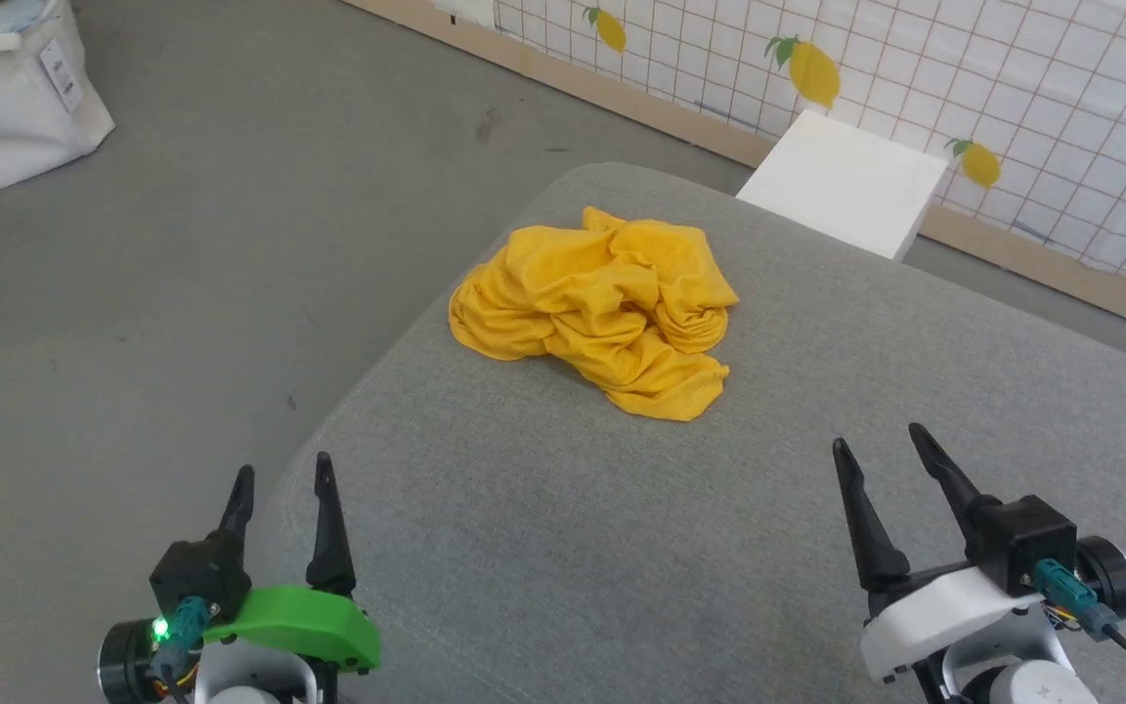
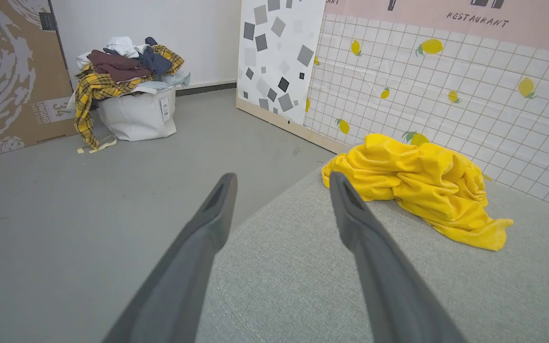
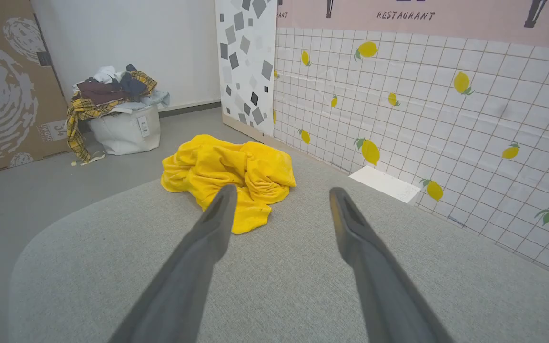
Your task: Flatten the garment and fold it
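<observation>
The garment [image 1: 602,308] is a mustard-yellow T-shirt lying crumpled in a heap on the far part of the grey cushioned surface [image 1: 622,548]; only plain yellow cloth shows, no print. The heap also appears right of centre in the left wrist view [image 2: 422,186] and left of centre in the right wrist view [image 3: 229,174]. My left gripper [image 1: 282,473] hovers open over the near left corner of the surface, well short of the shirt. Open too, my right gripper [image 1: 876,436] stands at the near right, apart from the shirt and holding nothing.
A white block [image 1: 842,181] sits beyond the surface's far edge by the lemon-patterned tiled wall [image 1: 1013,88]. On the grey floor at far left stands a white bag heaped with clothes [image 2: 131,95], against a cardboard panel [image 2: 7,76]. The surface's left edge drops to the floor.
</observation>
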Available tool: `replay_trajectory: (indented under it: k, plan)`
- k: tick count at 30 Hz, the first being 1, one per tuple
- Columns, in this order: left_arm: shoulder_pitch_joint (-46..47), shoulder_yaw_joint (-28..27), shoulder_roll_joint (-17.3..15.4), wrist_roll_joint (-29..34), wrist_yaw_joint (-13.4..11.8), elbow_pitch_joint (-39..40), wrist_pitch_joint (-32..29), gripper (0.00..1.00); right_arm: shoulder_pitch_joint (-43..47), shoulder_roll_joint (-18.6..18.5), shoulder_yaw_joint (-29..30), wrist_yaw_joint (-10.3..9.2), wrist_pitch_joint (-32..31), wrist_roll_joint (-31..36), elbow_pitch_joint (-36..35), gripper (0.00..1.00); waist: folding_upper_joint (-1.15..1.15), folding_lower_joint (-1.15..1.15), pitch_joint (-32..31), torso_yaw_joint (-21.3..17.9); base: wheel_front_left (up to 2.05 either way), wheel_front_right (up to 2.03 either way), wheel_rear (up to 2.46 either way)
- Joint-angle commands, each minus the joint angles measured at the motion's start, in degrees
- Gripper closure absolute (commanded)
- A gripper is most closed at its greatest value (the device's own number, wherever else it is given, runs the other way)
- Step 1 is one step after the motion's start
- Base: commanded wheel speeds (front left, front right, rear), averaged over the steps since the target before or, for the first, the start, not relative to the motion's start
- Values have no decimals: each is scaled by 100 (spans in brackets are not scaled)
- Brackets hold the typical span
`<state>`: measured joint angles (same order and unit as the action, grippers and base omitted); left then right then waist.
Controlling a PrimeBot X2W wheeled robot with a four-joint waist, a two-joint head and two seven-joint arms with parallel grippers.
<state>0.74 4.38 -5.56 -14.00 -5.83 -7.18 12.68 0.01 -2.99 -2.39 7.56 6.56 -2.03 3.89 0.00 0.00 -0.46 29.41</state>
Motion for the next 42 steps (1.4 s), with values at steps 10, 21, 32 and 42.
replay_trajectory:
  k: [10,21,32,42]
  plan:
    - [1890,228,-289,-476,558,-378,-621,0,-590,11,14,-7,-97,254,-334,0,0,0,1260,-608,0,0,0]
    - [4501,-18,-971,-1285,973,-1248,-2635,0,-1287,12,-122,-8,-19,420,-466,0,0,0,2724,-1637,0,0,0]
    - [5067,-352,-1415,-1866,210,-2023,-5205,0,-1860,12,-231,-8,285,251,-245,0,0,0,3556,-2420,0,0,0]
    - [4266,-540,-1398,-2076,-260,-2017,-5735,0,-1949,12,-115,-8,463,202,-44,0,0,0,3505,-2536,0,0,0]
